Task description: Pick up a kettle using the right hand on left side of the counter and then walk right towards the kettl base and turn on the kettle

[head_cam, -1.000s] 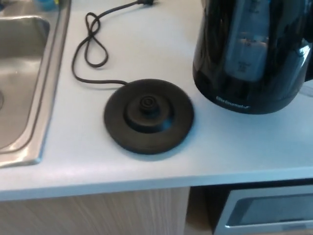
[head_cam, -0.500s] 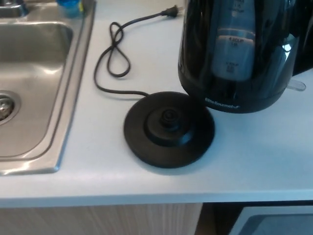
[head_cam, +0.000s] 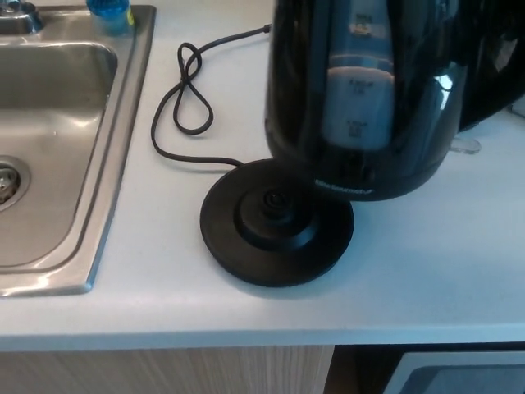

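One glossy black plastic kettle (head_cam: 365, 98) hangs above the round black base (head_cam: 277, 222), awaiting seating; no hand visible.

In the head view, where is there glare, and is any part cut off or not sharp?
Head view: bright highlights on the kettle body and the sink rim; the base casts a soft shadow; the kettle top is cropped, and its label print is blurred.

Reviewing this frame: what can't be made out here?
Head view only:
- Hands: neither shows, so the grip on the kettle is unseen.
- Kettle top, lid and handle: cut off by the top and right edges.
- Cord plug end: hidden behind the kettle.
- Back edge of the base: covered by the kettle.
- Kettle's print: too blurred to read.
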